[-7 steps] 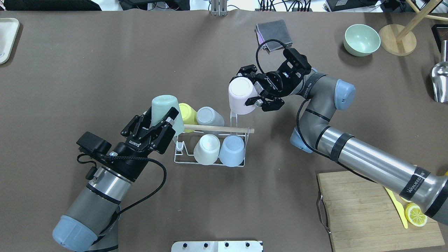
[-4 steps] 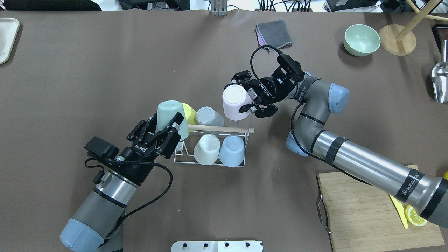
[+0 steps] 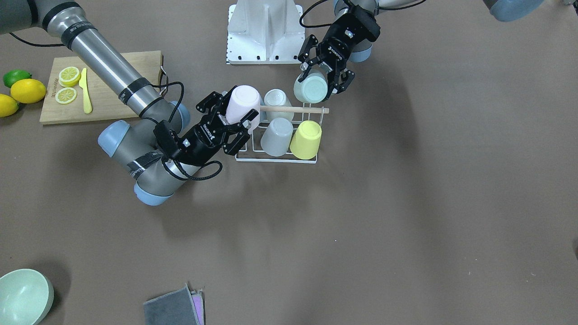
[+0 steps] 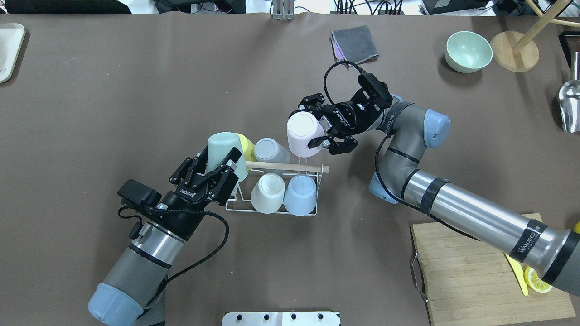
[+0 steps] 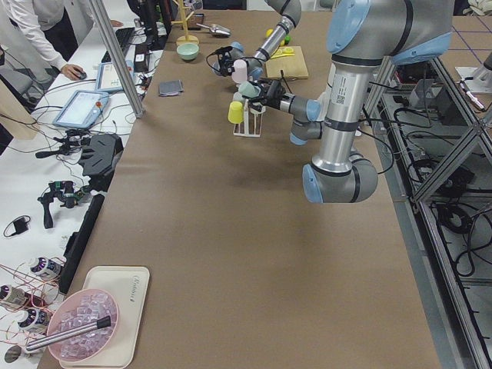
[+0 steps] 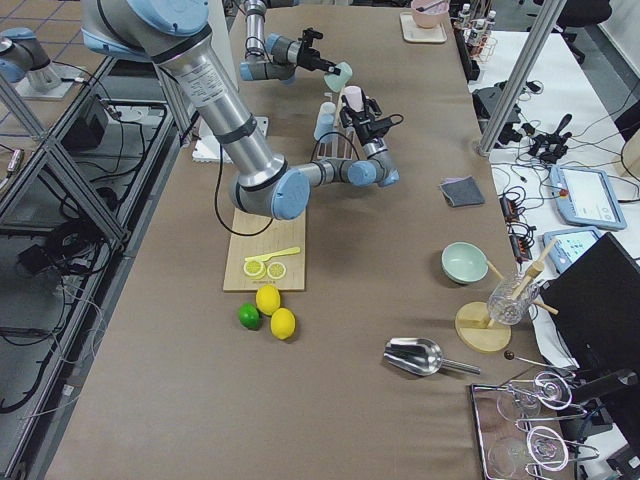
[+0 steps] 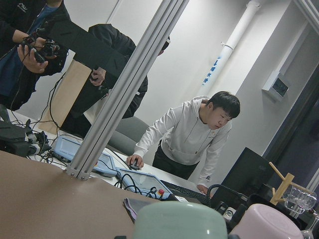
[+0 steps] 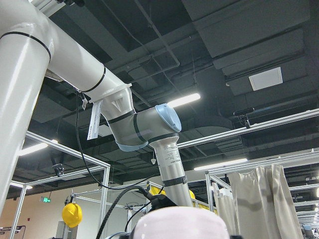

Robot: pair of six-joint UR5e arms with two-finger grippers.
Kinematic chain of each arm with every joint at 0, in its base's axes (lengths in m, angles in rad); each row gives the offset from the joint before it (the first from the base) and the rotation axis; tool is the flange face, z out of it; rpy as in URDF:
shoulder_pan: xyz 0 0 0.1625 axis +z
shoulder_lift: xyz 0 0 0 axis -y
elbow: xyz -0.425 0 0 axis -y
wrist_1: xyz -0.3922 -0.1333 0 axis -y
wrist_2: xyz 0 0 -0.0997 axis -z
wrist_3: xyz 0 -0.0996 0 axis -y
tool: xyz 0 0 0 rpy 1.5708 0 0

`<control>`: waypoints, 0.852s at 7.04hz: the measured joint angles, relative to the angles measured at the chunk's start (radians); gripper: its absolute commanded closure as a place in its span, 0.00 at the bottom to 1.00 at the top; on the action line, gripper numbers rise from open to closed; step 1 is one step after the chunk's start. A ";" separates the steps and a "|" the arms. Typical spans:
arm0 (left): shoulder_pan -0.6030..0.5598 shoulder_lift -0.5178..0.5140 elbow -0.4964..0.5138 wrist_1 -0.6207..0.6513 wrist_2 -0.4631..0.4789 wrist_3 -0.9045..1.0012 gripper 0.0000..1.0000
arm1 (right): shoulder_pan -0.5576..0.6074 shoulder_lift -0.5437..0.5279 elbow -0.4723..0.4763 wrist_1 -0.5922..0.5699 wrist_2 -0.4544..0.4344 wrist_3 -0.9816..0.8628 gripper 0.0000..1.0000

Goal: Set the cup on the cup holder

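Left claw (image 4: 217,157) grips mint cup (image 4: 225,147), right claw (image 4: 307,127) grips pink cup (image 4: 302,136), at opposite ends of cup holder (image 4: 285,167).

In the left wrist view, the green cup (image 7: 179,219) and the pink cup (image 7: 266,224) are cut off by the bottom edge. In the overhead view, much of the yellow cup (image 4: 247,144) is hidden behind the green cup, and the prongs of the rack (image 4: 290,167) are covered by what is set on them. In the front view, the bowl (image 3: 20,295) and the cloth (image 3: 171,309) are cropped by the picture's edges. In both side views, the rack's wires are too small to be made out.
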 measured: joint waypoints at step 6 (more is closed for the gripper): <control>0.000 -0.002 0.052 -0.040 0.005 0.000 0.61 | 0.050 -0.015 0.016 0.000 0.017 0.036 0.00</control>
